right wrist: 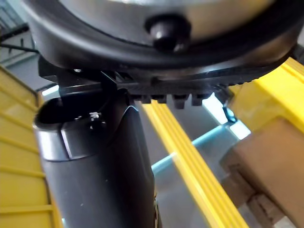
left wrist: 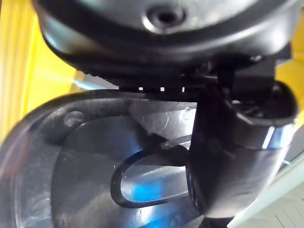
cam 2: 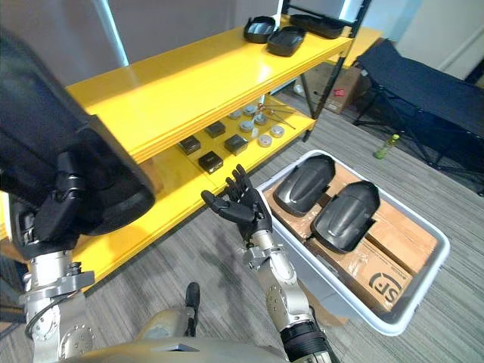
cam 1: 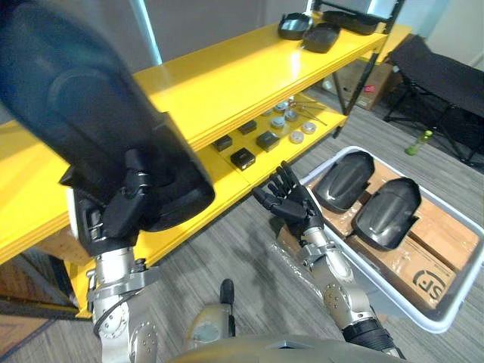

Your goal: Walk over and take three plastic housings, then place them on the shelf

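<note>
Left hand point(cam 1: 117, 208) gripped a black curved plastic housing point(cam 1: 68, 106), near left; right hand point(cam 1: 291, 200) was spread wide.

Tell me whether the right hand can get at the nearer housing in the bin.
Probably yes: the right hand is open and empty, just beside the bin, and the nearer housing lies uncovered on top with nothing between them.

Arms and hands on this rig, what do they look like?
Left arm and right arm: silver-grey jointed metal segments. Left hand and right hand: dark, with slim fingers and a thumb.
</note>
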`<state>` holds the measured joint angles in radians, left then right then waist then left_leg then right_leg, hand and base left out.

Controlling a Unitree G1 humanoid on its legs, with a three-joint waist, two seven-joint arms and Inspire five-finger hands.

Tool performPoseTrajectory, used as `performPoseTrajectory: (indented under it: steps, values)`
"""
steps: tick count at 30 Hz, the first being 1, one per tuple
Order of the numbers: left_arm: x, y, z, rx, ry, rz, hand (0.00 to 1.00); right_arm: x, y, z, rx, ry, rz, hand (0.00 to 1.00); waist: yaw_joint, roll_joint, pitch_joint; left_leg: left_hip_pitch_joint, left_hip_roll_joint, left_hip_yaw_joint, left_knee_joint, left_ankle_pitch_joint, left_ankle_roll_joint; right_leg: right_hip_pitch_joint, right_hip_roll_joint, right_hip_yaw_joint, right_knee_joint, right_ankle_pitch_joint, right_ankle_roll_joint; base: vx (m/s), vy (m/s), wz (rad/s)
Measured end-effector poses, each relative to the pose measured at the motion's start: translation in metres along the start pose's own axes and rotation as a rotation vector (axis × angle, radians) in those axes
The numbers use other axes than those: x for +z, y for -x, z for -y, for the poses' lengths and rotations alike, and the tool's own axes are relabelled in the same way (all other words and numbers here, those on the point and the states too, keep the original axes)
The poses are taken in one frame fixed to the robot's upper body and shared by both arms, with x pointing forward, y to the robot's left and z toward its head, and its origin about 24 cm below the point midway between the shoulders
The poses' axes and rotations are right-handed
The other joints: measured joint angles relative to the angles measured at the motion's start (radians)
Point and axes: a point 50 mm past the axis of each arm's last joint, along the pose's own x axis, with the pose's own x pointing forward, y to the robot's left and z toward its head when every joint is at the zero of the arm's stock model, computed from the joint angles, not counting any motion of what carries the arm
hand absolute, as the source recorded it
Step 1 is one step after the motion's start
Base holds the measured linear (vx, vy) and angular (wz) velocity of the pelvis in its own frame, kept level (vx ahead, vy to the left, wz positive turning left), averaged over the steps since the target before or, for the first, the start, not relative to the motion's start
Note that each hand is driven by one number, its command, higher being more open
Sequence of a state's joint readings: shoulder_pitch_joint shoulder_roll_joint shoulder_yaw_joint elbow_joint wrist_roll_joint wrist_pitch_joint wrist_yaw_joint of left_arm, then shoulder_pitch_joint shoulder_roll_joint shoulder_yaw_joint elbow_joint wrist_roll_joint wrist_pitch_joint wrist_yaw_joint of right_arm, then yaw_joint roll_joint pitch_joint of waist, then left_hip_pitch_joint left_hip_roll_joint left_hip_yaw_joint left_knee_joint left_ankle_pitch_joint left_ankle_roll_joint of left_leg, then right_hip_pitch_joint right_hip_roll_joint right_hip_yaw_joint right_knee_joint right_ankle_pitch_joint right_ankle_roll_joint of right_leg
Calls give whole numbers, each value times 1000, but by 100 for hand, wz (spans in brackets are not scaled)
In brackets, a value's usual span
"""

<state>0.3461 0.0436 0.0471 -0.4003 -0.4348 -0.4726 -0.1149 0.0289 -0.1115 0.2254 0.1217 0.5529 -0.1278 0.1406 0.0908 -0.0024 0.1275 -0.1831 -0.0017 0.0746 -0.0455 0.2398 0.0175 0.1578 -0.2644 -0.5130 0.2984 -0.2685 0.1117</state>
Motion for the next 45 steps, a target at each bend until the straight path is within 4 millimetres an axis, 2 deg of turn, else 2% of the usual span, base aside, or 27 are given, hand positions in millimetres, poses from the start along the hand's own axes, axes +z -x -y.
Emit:
performPoseTrajectory:
  steps: [3, 8, 10, 12, 13, 14, 15, 16, 17, 18, 19, 20, 22, 25, 26, 27, 29, 31, 33, 34, 35, 37, 38, 39, 40, 41, 45]
  values:
    - [-2, 0, 4, -39, 8, -11, 0, -3, 1, -5, 55, 40, -20, 100, 3, 5, 6, -2, 9, 4, -8, 30, -15, 0, 14, 8, -8, -7, 20, -29, -65, 9]
    - [-4, 0, 5, -9, 9, -20, 0, 2, 2, -9, 131, 75, -15, 100, 6, 23, 24, -21, 49, 5, 11, 22, -30, -19, 60, 37, -19, -17, 14, -94, -70, -11]
    - [-6, 0, 5, -8, 7, -28, 0, 6, 2, -9, 140, 93, -1, 100, 6, 15, 36, -34, 48, 13, 37, -27, -44, -17, 44, 28, -26, -19, 9, -60, 0, 6]
    - [-6, 0, 6, -20, -1, -26, 0, 15, 1, -13, 148, 94, 49, 100, 19, 15, 54, -109, 56, 11, 264, -115, -19, -8, 35, 32, -15, -26, 15, 7, 12, -3]
    - [-5, 0, 5, -22, -3, -26, 0, 16, 0, -15, 147, 89, 62, 100, 19, 12, 57, -125, 53, 13, 315, -144, -20, -2, 29, 31, -9, -33, 16, 62, 92, -9]
    - [-5, 0, 5, -23, -5, -27, 0, 17, -1, -18, 141, 74, 80, 100, 27, 0, 61, -145, 44, 22, 400, -208, -9, 5, 8, 39, 13, -54, 15, 117, 154, -14]
    - [-6, 0, 5, -24, -6, -31, 0, 17, -2, -20, 134, 63, 93, 100, 37, -8, 62, -156, 41, 38, 466, -257, -2, 15, -9, 47, 21, -67, 3, 212, 230, -23]
    - [-7, 0, 4, -28, -8, -45, 0, 16, -1, -20, 121, 35, 100, 100, 40, -16, 61, -152, 29, 51, 521, -326, 13, 45, -21, 52, 44, -78, -36, 235, 185, -18]
    - [-8, -1, 3, -32, -10, -49, 0, 17, 0, -19, 119, 5, 107, 100, 39, -19, 62, -146, 19, 55, 543, -357, 30, 13, -56, 68, 149, -68, -95, 294, 216, 5]
    - [-10, -2, 3, -38, -12, -62, 0, 17, 0, -19, 115, -20, 113, 100, 33, -15, 61, -140, 3, 51, 554, -378, 49, -65, -94, 107, 302, -10, -160, 280, 259, 26]
    - [-10, -4, 0, -50, -33, -69, 0, 18, -1, -18, 114, -28, 116, 100, 13, -13, 61, -117, -16, 40, 541, -400, 60, -163, -118, 195, 478, 92, -194, 330, 333, 38]
    - [-9, -6, -2, -52, -58, -64, 0, 18, -1, -18, 114, -39, 123, 100, 0, -14, 61, -99, -24, 31, 530, -406, 67, -216, -109, 248, 560, 84, -155, 274, 258, 32]
    - [-8, -11, -8, -28, -113, -60, 0, 22, -1, -16, 112, -41, 140, 100, -13, -12, 63, -23, -43, 15, 475, -407, 65, -280, -57, 274, 553, 13, -94, 321, 169, 24]
    - [-9, -20, -8, 1, -106, -33, 0, 40, -1, -7, 90, -19, 211, 100, -15, -3, 61, 49, -68, -14, 417, -403, 66, -340, 35, 300, 343, -4, -75, 280, 113, 34]
    - [-10, -23, -6, 1, -102, -26, 0, 50, 1, -5, 84, -6, 250, 100, -26, 2, 60, 52, -82, -45, 416, -408, 62, -368, 64, 348, 279, 2, -65, 356, 76, 110]
    - [-11, -23, -3, -2, -110, -27, 0, 62, 3, -2, 75, 9, 301, 100, -53, 5, 58, 58, -99, -90, 421, -411, 60, -389, 94, 435, 218, 20, -35, 308, 30, 122]
    - [-15, -19, -2, 0, -128, -55, 0, 75, 6, 4, 49, 27, 352, 100, -68, 4, 58, 98, -121, -159, 412, -419, 47, -388, 108, 511, 174, 43, 0, 356, -85, 128]
    - [-17, -15, -3, 9, -139, -83, 0, 85, 7, 9, 40, 51, 384, 100, -64, 3, 42, 129, -126, -202, 401, -432, 25, -367, 108, 500, 120, 62, 2, 306, -185, 108]
    - [-17, -15, -6, 27, -142, -89, 0, 94, 8, 14, 45, 80, 408, 100, -66, -13, 18, 114, -119, -198, 429, -463, -24, -321, 108, 432, 41, 147, -48, 291, -248, 121]
    - [-19, -14, -7, 42, -137, -100, 0, 99, 9, 18, 42, 100, 420, 100, -65, -6, 13, 90, -91, -154, 479, -496, -45, -280, 111, 378, -1, 178, -27, 223, -218, 117]
    - [-21, -13, -8, 52, -128, -117, 0, 103, 10, 22, 36, 115, 430, 100, -65, 16, 12, 57, -50, -106, 531, -516, -73, -249, 129, 335, -39, 188, -45, 184, -194, 114]
    - [-30, -12, -9, 35, -123, -161, 0, 112, 14, 32, 3, 132, 459, 100, -64, 29, 16, 13, 48, 39, 580, -552, -70, -183, 137, 268, -96, 190, -54, 157, -174, 95]
    - [-33, -11, -9, 26, -119, -174, 0, 115, 15, 33, -4, 136, 473, 100, -66, 30, 15, 15, 71, 60, 559, -550, -74, -170, 135, 260, -107, 190, -54, 155, -140, 72]
    - [-37, -10, -5, 2, -102, -190, 0, 123, 16, 35, -13, 153, 521, 100, -66, 44, 10, 38, 120, 81, 439, -497, -95, -158, 133, 240, -113, 190, -54, 94, -64, 37]
    - [-38, -10, -2, -14, -93, -192, 0, 126, 16, 36, -16, 160, 537, 100, -65, 51, 9, 49, 132, 94, 395, -431, -100, -157, 134, 240, -113, 190, -54, 104, 5, 21]
    - [-40, -10, 2, -43, -83, -196, 0, 127, 17, 36, -26, 161, 550, 100, -64, 49, 9, 71, 125, 111, 361, -394, -79, -156, 123, 245, -113, 193, -52, 60, 82, -2]
    - [-37, -20, 16, -235, -54, -182, 0, 126, 18, 36, -68, 148, 559, 100, -70, 28, 8, 128, 82, 166, 295, -381, -63, -139, 92, 295, -169, 226, -19, 30, 122, -31]
